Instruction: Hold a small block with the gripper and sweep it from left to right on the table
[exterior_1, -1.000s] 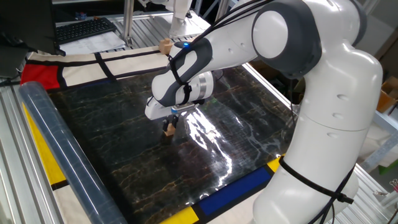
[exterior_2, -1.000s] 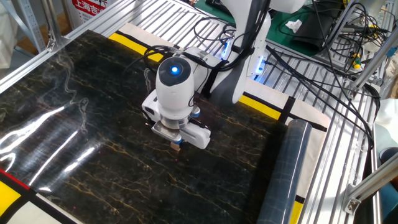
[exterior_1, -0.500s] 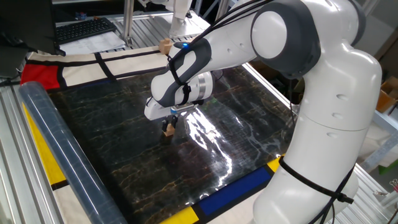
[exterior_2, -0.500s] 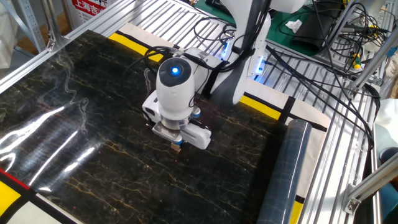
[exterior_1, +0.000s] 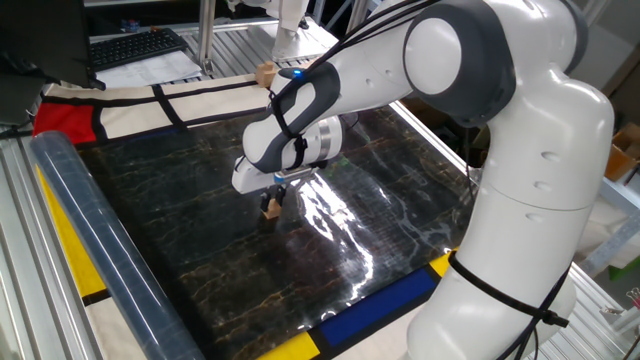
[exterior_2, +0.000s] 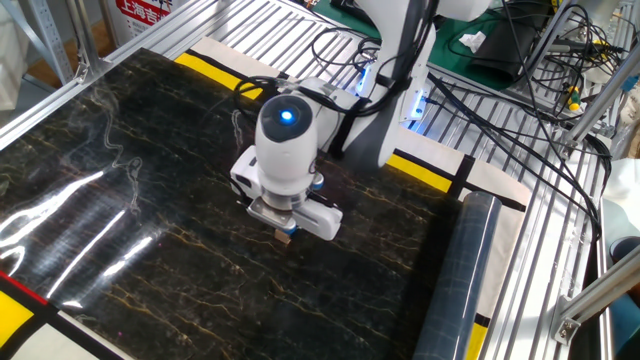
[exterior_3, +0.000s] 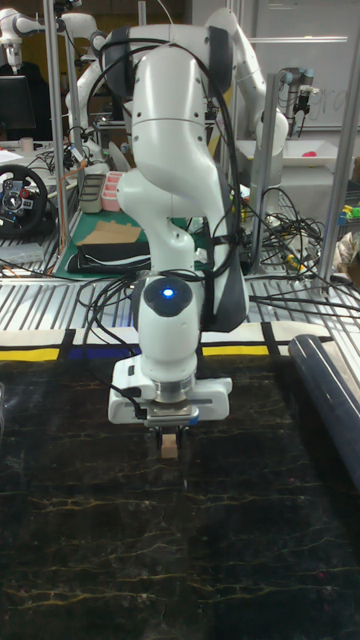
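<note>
Glossy black table (exterior_1: 360, 250) — fingers (exterior_3: 170, 432) gripping small block (exterior_3: 170, 445)

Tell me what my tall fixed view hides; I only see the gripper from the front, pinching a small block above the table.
Observer: A second, paler wooden cube sits on the white cloth at the table's far edge.
Operator: Report the side.
Observer: A clear plastic roll lies along the yellow border.
Operator: Confirm the grasp.
Observer: The gripper is shut on the small block, low over the glossy sheet; contact with it can't be judged.
</note>
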